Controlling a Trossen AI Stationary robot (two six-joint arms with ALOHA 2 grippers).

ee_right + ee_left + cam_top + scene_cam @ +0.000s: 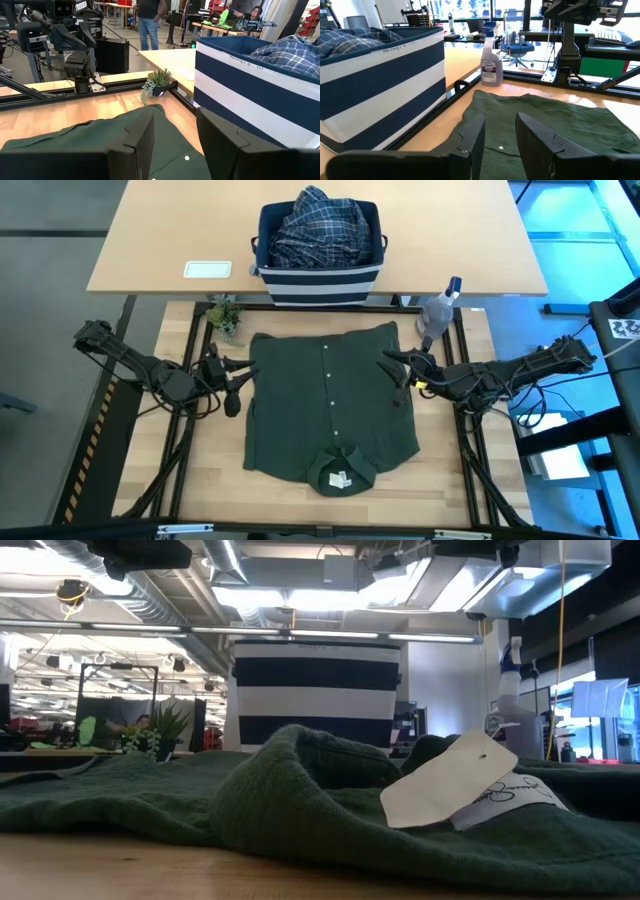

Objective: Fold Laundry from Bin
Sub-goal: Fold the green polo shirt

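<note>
A dark olive-green shirt (330,405) lies spread flat on the wooden table, buttons up. Its collar and white tag (341,478) are toward the near edge. The tag (450,780) shows in the low view. Behind it, on the far table, stands the navy, white-striped bin (318,278) with a blue-and-white plaid shirt (320,225) heaped inside. My left gripper (238,383) hovers open over the green shirt's left edge (500,135). My right gripper (399,370) hovers open over its right edge (175,140). Neither has anything between its fingers.
A clear spray bottle (438,305) stands at the work table's far right corner. A small potted plant (225,315) stands at its far left corner. A white flat object (208,270) lies on the far table left of the bin. People stand in the room beyond.
</note>
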